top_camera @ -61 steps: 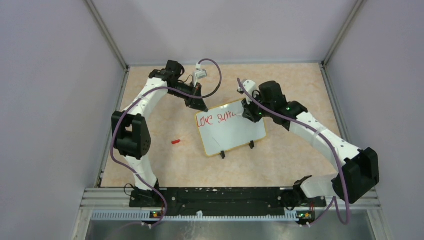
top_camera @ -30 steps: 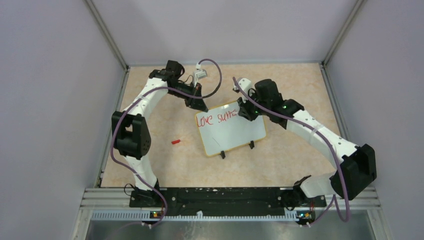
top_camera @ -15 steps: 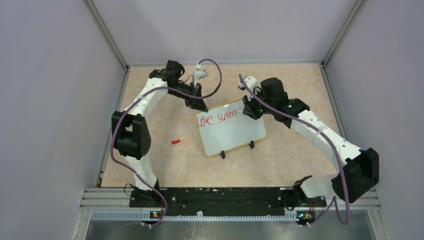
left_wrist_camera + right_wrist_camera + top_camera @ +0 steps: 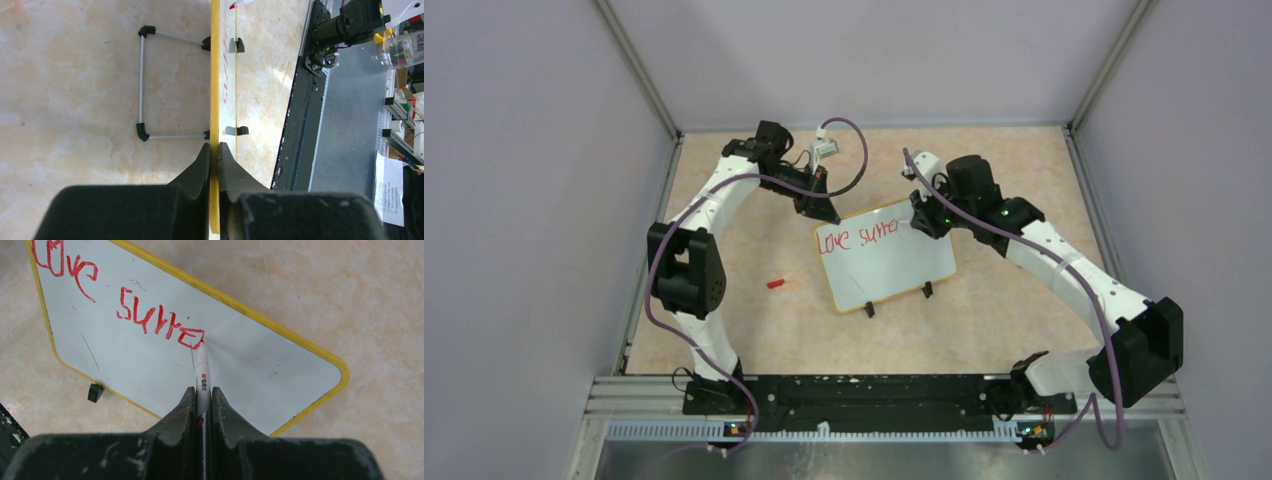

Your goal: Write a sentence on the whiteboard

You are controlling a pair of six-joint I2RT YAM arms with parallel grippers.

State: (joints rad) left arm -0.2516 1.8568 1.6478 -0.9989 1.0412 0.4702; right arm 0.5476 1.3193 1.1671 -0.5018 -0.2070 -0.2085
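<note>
The whiteboard [image 4: 894,265] with its yellow rim stands tilted on the table's middle. My left gripper [image 4: 829,213] is shut on its upper left rim; the left wrist view shows the rim [image 4: 215,90] edge-on between my jaws [image 4: 213,150]. My right gripper [image 4: 921,222] is shut on a white marker [image 4: 202,377] whose red tip touches the board [image 4: 260,365]. The sentence [image 4: 160,325] reads "Love surro" in red on one line, and the tip sits at the last letter. It also shows in the top view [image 4: 856,238].
A red marker cap [image 4: 775,283] lies on the table left of the board. Two black clip feet [image 4: 927,290] stand at the board's near edge. A wire stand [image 4: 145,85] shows behind the board. Grey walls enclose the table.
My right gripper made only small moves with the marker at the last letter of "Love surro". The left gripper and the board stayed still.
</note>
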